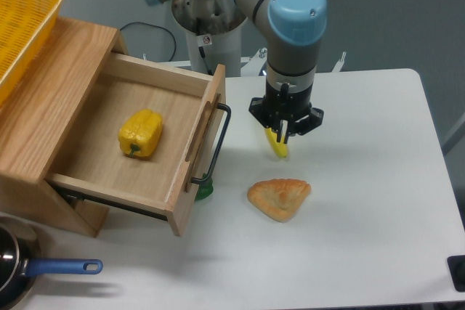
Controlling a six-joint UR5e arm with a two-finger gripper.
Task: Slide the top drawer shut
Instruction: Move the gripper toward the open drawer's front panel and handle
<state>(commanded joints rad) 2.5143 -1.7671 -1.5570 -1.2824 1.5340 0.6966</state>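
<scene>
Although the task concerned only the top drawer, the table nearest the camera carried other things: a dark metal pan with a blue handle [43,269] lay at the near corner of the oak cabinet [51,99], and a golden triangular pastry [279,197] rested on the white table [363,201] just in front of the drawer's open end. The wide, shallow light-oak top drawer [138,154] stood pulled far out of the cabinet, its flat front panel and long black bar handle [216,141] facing the pastry, so the front was the natural face to push. A yellow bell pepper [141,133] sat inside on the drawer floor, well clear of the walls, and should ride along. A small green object [204,191] peeked from under the drawer front. Beyond the pastry, the black two-finger claw [284,123] hung pointing down over a yellow banana [276,143], apart from the handle; its fingers looked drawn close together, gripping nothing. Probably it was placed there to approach the front panel. Farthest back, a yellow plastic basket [22,27] sat atop the cabinet.
</scene>
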